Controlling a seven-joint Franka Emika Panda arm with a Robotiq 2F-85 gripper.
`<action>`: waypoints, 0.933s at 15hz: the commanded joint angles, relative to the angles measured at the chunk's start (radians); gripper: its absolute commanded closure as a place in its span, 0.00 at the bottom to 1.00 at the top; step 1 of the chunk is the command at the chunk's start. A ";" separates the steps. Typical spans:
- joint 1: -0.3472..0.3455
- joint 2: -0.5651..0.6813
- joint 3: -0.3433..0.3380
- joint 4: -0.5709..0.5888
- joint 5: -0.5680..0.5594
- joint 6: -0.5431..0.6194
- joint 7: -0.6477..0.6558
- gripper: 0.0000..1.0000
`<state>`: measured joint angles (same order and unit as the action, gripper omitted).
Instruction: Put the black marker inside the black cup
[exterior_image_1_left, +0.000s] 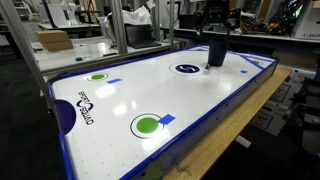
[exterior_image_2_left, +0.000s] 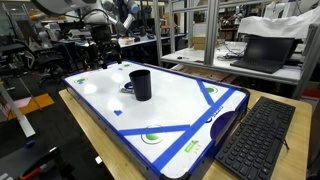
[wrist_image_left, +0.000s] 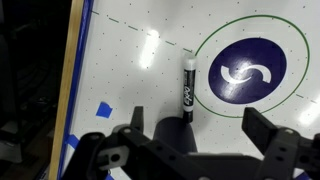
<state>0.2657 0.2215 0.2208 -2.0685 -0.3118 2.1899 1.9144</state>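
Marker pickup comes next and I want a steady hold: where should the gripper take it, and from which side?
Probably mid-barrel, from straight above. The marker lies flat on the table, and in the wrist view the open gripper has its fingers to either side of the marker's long axis, so they would close across its narrow width.
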 joint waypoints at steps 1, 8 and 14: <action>0.020 -0.001 -0.022 0.001 0.006 0.000 -0.005 0.00; 0.047 0.036 -0.049 -0.064 -0.105 0.155 0.022 0.00; 0.054 0.103 -0.138 -0.133 -0.187 0.385 0.089 0.00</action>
<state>0.2990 0.3123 0.1242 -2.1775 -0.4679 2.4806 1.9657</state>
